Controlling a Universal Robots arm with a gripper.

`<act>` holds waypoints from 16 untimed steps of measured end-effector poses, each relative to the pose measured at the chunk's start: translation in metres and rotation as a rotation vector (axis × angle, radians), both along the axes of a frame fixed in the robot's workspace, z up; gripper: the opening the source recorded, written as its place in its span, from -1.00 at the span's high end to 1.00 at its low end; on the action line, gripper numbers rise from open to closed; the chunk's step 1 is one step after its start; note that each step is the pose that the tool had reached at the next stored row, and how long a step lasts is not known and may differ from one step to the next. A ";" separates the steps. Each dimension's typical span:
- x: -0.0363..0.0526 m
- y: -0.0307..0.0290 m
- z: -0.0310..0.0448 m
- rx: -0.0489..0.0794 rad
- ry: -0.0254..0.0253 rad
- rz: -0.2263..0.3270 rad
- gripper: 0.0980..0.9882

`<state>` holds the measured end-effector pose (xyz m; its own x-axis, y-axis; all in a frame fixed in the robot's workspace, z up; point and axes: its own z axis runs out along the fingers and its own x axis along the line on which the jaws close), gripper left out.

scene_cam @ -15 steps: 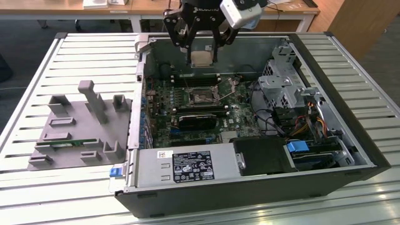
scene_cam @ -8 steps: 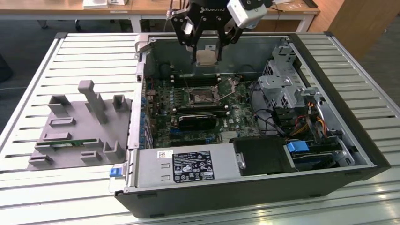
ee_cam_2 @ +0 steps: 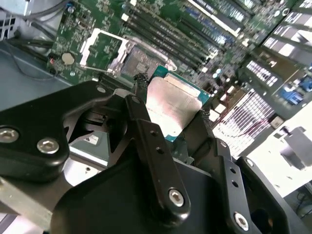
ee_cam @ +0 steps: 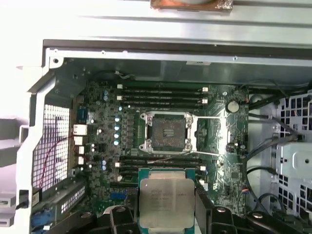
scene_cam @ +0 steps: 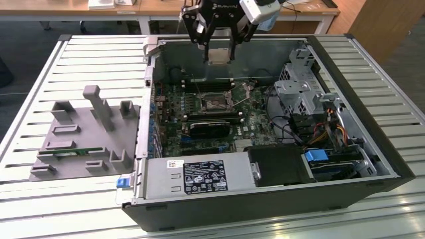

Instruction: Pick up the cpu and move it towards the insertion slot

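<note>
My gripper [scene_cam: 220,55] hangs over the far side of the open computer case, shut on the cpu [scene_cam: 220,56], a small flat square chip with a silvery top. In both wrist views the cpu [ee_cam_2: 171,106] [ee_cam: 167,202] sits clamped between the black fingers [ee_cam_2: 140,114]. The insertion slot [scene_cam: 214,102] [ee_cam: 167,132] [ee_cam_2: 141,66] is a square socket with a shiny metal frame and dark centre on the green motherboard, below the held chip and a little nearer the camera in the exterior view. Its metal lid stands swung open beside it.
Long black memory slots [ee_cam: 161,95] flank the socket. A black heatsink block [scene_cam: 211,130] lies nearer the case front, with cables and drive cages [scene_cam: 309,94] at the exterior view's right. A grey tray [scene_cam: 83,142] holding a green memory stick sits at the exterior view's left.
</note>
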<state>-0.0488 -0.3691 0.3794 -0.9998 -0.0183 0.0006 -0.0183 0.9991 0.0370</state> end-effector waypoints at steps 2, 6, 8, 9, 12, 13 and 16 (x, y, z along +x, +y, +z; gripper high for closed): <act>0.0000 0.0063 -0.0006 0.000 -0.0021 0.000 0.00; 0.0000 0.0176 -0.0028 0.000 -0.0107 0.000 0.00; 0.0000 0.0220 -0.0043 0.000 -0.0154 0.000 0.00; 0.0000 0.0239 -0.0052 0.000 -0.0183 0.001 0.00; 0.0000 0.0284 -0.0080 0.000 -0.0270 0.001 0.00; 0.0000 0.0299 -0.0090 0.000 -0.0294 0.002 0.00; 0.0000 0.0338 -0.0124 0.000 -0.0322 0.002 0.00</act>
